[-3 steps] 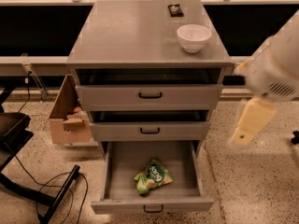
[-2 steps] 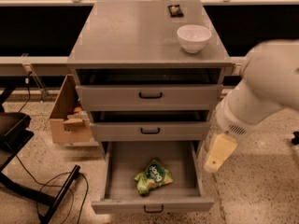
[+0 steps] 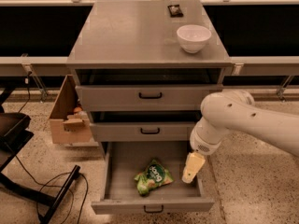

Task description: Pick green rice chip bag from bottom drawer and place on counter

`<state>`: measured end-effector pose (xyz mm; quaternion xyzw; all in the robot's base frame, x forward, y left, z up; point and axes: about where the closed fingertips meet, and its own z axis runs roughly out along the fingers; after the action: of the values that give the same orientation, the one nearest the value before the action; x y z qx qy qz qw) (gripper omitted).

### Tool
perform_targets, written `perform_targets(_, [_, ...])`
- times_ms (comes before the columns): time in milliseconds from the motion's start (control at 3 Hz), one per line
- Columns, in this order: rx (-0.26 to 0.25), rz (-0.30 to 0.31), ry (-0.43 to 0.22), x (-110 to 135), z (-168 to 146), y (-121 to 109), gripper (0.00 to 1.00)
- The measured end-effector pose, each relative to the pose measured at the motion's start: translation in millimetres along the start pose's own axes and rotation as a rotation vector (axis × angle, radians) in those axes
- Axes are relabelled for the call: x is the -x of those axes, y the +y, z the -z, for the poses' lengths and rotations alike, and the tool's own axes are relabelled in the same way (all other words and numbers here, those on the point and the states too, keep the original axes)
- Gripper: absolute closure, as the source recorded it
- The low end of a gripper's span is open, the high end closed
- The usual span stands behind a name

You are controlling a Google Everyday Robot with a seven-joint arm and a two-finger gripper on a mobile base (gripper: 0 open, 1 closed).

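Observation:
The green rice chip bag lies crinkled on the grey floor of the open bottom drawer, a little right of its middle. My gripper hangs from the white arm over the right side of the drawer, just right of the bag and apart from it. The counter is the grey top of the cabinet, above the two shut shallower drawers.
A white bowl and a small dark packet sit on the counter at the back right. A cardboard box stands left of the cabinet. A black chair base and cables lie on the floor at the left.
My arm has swung in from the right and down, bringing the gripper from beside the cabinet to over the right side of the open bottom drawer. The bag has not moved.

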<state>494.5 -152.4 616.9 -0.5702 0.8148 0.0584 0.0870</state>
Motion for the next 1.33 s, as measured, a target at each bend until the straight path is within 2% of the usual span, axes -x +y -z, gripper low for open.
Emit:
perform_targets(333, [0.040, -0.005, 0.004, -4, -19, 6, 0.00])
perform_targets(667, [0.032, -0.004, 0.004, -4, -14, 6, 0.00])
perform_targets(1000, [0.057, -0.009, -0.011, -1, -51, 4, 0.00])
perform_targets(1333, [0.053, 0.013, -0.043, -10, -124, -11, 0.00])
